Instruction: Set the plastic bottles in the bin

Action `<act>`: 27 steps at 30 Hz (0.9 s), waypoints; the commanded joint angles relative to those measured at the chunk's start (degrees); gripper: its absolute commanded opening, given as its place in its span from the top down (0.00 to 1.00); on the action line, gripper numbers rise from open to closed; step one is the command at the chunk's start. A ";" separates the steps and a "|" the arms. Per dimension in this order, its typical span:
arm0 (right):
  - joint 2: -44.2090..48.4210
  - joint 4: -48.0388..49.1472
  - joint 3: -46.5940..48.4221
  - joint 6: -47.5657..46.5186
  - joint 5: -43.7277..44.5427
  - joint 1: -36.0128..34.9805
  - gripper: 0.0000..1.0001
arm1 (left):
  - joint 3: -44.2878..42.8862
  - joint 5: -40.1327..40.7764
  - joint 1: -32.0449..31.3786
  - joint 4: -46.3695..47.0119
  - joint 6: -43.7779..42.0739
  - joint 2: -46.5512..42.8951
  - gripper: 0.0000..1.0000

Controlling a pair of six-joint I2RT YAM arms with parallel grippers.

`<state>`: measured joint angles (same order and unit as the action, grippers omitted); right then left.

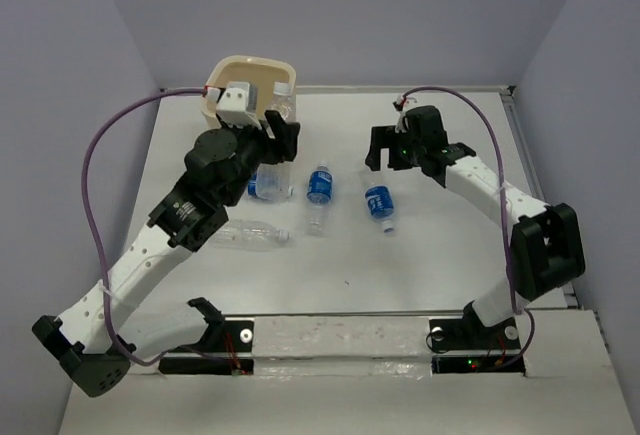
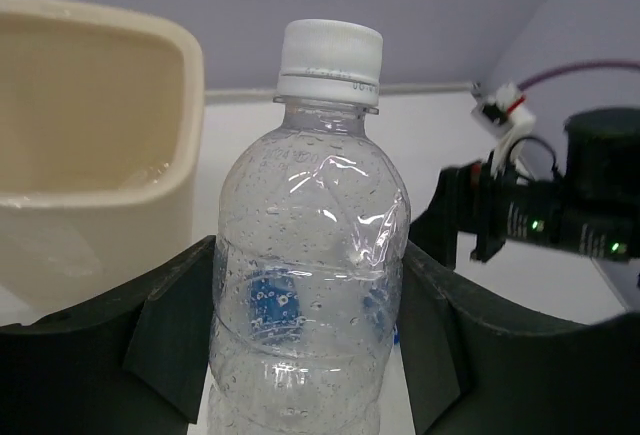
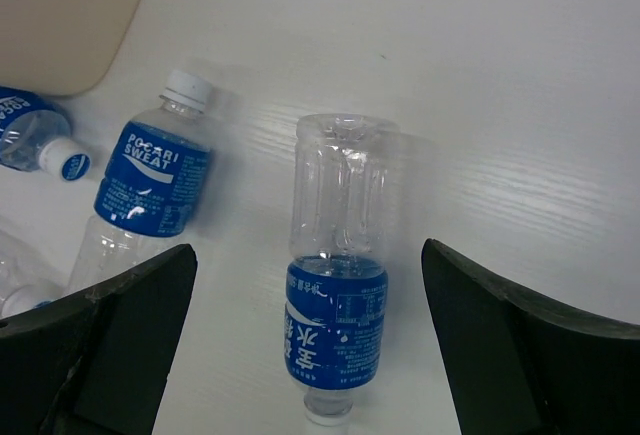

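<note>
White tabletop (image 1: 450, 265), lilac walls (image 1: 60, 105). At the far left stands the bin (image 1: 228, 63). Just beside its rim the left gripper (image 1: 279, 127) is clamped on an upright white-capped bottle (image 2: 310, 225); only the left wrist view shows the droplets inside it. Lying on the table are an unlabelled bottle (image 1: 250, 235), then three blue-labelled ones. The right wrist view alone reads "POCARI SWEAT" on the middle bottle (image 3: 150, 180). The right gripper (image 3: 307, 255) hangs spread wide over the rightmost bottle (image 3: 335, 285).

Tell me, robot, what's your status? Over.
Left gripper shut on held bottle, beside bin. Right gripper open above labelled bottle on table. Nothing seen blocking bin.
</note>
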<state>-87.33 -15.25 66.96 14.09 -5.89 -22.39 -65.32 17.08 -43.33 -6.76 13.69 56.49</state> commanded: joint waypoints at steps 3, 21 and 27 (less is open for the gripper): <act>-8.81 -3.65 7.30 -3.36 -2.10 0.33 0.00 | -16.22 -3.54 11.32 5.97 -1.83 8.36 0.32; -22.27 -4.79 13.10 -4.42 -1.85 -0.20 0.01 | -31.71 -0.13 31.47 26.79 -4.28 35.61 0.34; -23.68 -4.79 14.25 -3.81 -1.14 -0.20 0.07 | -26.18 2.17 31.47 36.02 -6.22 39.40 0.24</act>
<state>-111.15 -19.51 78.56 10.66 -7.84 -22.46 -93.51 16.43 -11.84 16.12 9.54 97.41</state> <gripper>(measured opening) 0.966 0.731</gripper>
